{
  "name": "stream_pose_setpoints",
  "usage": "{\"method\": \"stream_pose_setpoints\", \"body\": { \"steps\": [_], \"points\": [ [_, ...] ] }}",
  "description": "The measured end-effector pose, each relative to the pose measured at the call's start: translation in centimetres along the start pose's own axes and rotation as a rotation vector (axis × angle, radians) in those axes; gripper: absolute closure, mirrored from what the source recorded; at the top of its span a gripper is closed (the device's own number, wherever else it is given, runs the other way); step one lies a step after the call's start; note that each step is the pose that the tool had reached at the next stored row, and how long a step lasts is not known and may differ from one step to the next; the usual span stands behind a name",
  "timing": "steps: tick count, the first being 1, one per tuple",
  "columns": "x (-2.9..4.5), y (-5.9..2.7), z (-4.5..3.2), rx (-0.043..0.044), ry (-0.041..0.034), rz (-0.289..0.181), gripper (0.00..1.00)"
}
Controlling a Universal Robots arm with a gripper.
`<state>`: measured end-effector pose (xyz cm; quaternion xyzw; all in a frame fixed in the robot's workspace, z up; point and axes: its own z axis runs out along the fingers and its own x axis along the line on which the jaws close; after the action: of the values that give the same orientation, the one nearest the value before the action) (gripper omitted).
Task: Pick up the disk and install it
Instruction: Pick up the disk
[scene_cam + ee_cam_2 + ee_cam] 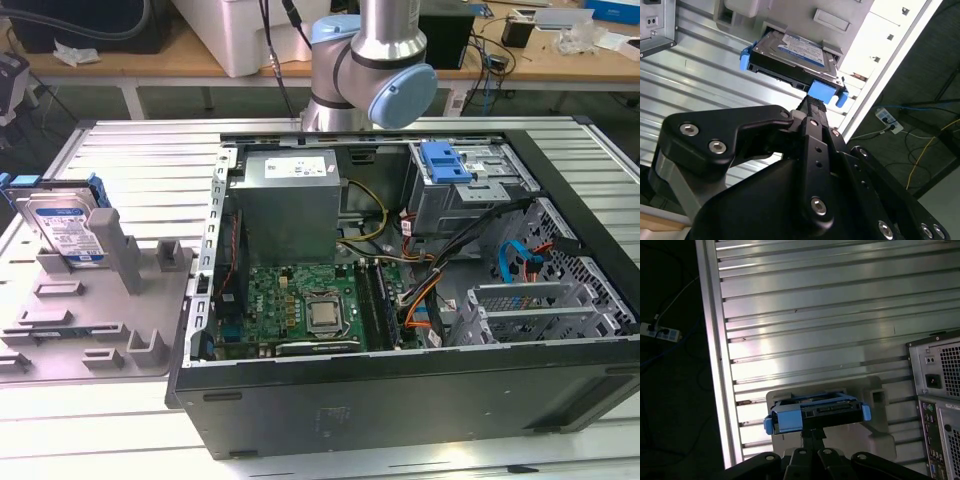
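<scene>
Over the ribbed metal desk (pixel 805 315), the hand (pixel 812 431) hangs with its black fingers (pixel 812 127) pressed together into one narrow stalk, gripping nothing. Beyond the fingertips, in line with them in both wrist views, the disk (pixel 815 412) stands on edge in a gray holder (pixel 880 425), its blue carrier framing the silver body. In the exterior view nothing touches the disk, so it and the hand are apart. Farther out, past the holder, sits the open computer case (pixel 400 300), its motherboard and drive bays exposed. The arm (pixel 375 60) rises at the case's far side in the exterior view.
</scene>
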<state>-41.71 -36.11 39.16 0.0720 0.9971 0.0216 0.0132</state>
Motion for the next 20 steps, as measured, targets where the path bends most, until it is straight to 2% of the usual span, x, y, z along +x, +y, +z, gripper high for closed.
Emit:
{"method": "stream_pose_setpoints", "body": {
  "steps": [18, 19, 20],
  "points": [
    [0.03, -0.01, 0.00, -0.0001, 0.0000, 0.000, 0.89],
    [0.03, -0.01, 0.01, -0.0001, 0.0000, 0.000, 0.89],
    [0.03, -0.01, 0.00, 0.0000, 0.0001, 0.000, 0.83]
  ]
}}
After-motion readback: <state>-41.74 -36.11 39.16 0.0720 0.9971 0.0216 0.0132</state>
